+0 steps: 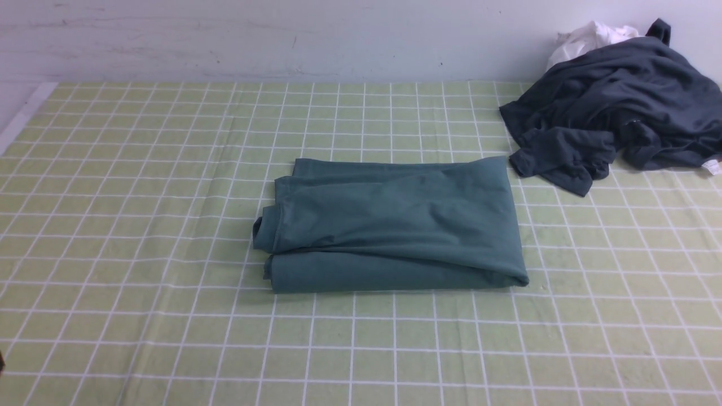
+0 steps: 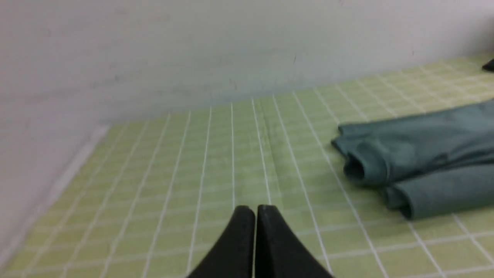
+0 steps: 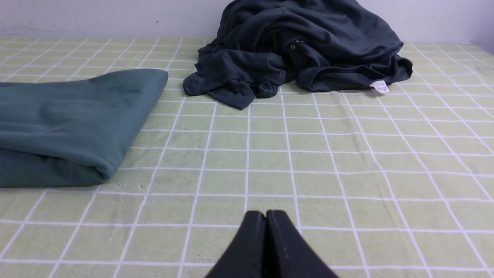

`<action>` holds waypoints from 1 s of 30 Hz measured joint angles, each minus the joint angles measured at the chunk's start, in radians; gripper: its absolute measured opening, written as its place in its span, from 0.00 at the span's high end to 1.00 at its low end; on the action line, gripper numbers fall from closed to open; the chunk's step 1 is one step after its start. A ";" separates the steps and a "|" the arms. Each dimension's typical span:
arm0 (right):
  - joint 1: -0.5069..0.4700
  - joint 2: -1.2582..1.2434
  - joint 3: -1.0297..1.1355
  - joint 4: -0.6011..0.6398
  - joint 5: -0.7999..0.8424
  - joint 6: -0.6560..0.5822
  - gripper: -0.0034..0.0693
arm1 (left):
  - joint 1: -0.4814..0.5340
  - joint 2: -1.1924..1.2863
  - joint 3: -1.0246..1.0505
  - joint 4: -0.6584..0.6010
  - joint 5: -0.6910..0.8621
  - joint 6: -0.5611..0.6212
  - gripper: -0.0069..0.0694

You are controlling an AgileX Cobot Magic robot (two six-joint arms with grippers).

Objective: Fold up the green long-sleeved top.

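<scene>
A pale wall backs the table [image 1: 113, 225] with its green checked cloth. The green long-sleeved top [image 1: 395, 225] lies folded at centre, the dark garment [image 1: 615, 107] at two o'clock. Left claw [image 2: 254, 210] and right claw [image 3: 266, 214] are pressed together, empty, apart from it. Judged finished; at most, square the loose cuff at nine o'clock.

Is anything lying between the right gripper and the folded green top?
Nothing visible: only bare checked tablecloth lies between the right gripper and the green top. The dark grey garment sits farther back, off that path.
</scene>
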 joint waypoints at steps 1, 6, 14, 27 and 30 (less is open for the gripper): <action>0.000 0.000 0.000 0.000 0.000 0.000 0.97 | 0.001 0.000 0.035 0.002 0.001 -0.011 0.91; 0.000 0.000 0.000 0.000 0.001 0.000 0.97 | 0.001 0.000 0.084 -0.049 0.075 -0.017 0.91; 0.000 0.000 0.000 0.000 0.001 0.000 0.97 | 0.001 0.000 0.084 -0.065 0.078 -0.015 0.91; 0.000 0.000 0.000 0.000 0.001 0.000 0.97 | 0.001 0.000 0.084 -0.067 0.078 -0.015 0.91; 0.000 0.000 0.000 0.000 0.001 0.000 0.97 | 0.001 0.000 0.084 -0.067 0.078 -0.015 0.91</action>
